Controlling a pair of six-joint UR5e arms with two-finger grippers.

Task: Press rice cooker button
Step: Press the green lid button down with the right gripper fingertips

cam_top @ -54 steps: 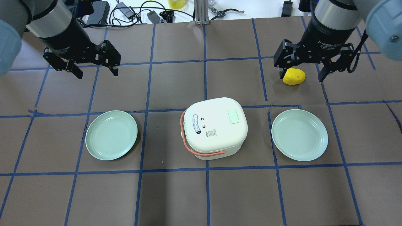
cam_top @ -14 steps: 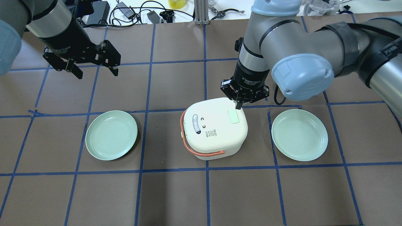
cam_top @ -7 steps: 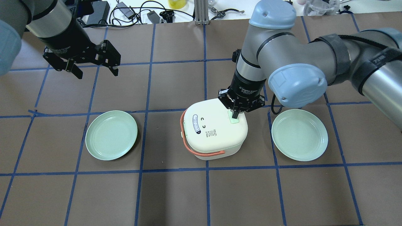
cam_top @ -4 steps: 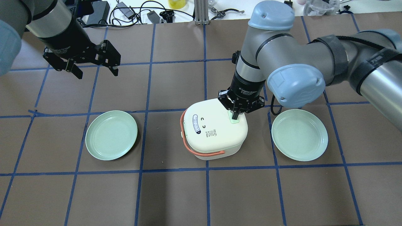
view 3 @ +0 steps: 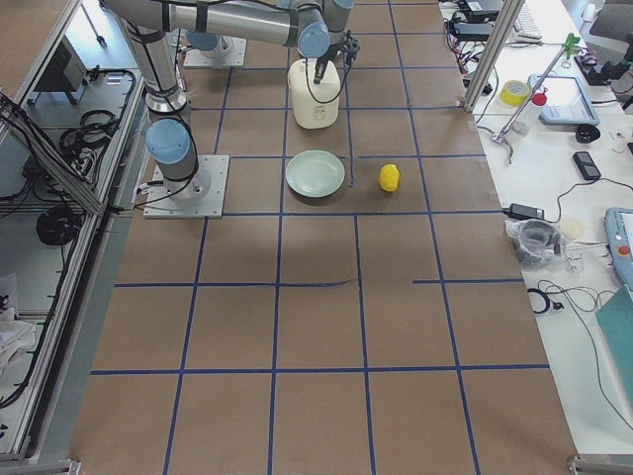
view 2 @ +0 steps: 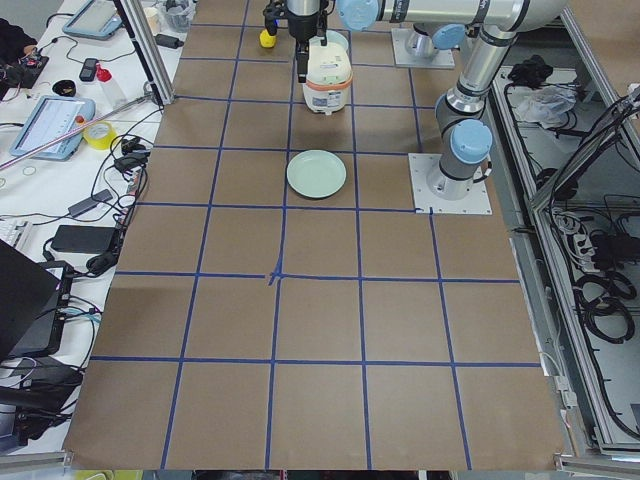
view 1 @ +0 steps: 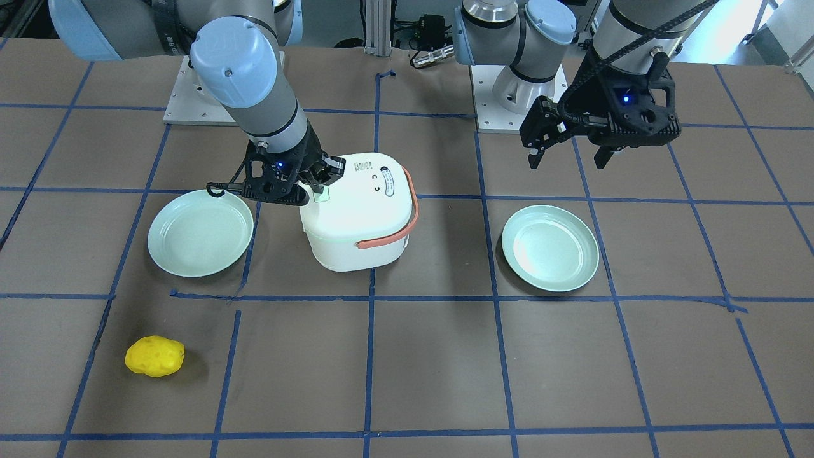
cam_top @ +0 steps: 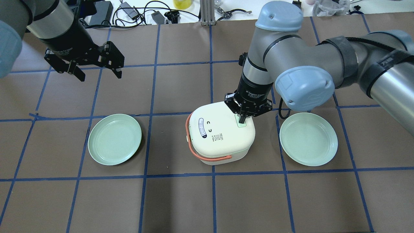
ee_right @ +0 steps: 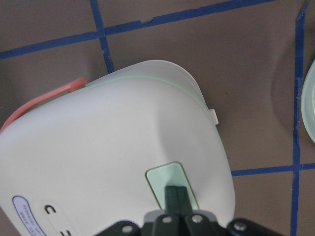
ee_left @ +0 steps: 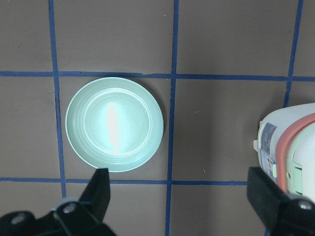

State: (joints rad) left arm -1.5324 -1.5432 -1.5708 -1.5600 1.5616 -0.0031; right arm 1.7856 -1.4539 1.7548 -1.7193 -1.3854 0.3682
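The white rounded plastic rice cooker (cam_top: 220,136) stands near the middle of the brown paper-covered counter (cam_top: 181,200), which is marked into squares by blue tape. Its salmon-coloured plastic carry handle (cam_top: 213,158) lies folded down around the side of the body toward the robot's left. On the lid, toward the robot's right, sits the pale green rectangular button (ee_right: 160,179). The right tool (cam_top: 241,120) points straight down over this button with its two black fingers (ee_right: 177,195) pressed together into a single tip, and that tip rests on the button's surface; how far the button is pushed in cannot be told. The right arm reaches across from its side of the counter and covers the area behind the cooker in the overhead view. The left tool (cam_top: 99,76) hangs above bare counter well away from the cooker, fingers spread wide apart and holding nothing. One pale green round plastic plate (cam_top: 114,139) lies flat on the robot's left of the cooker and a second pale green round plastic plate (cam_top: 308,139) lies on its right, each apart from the cooker. A lumpy yellow potato-shaped object (view 1: 154,356) lies on the counter beyond the right-hand plate, well apart from it.
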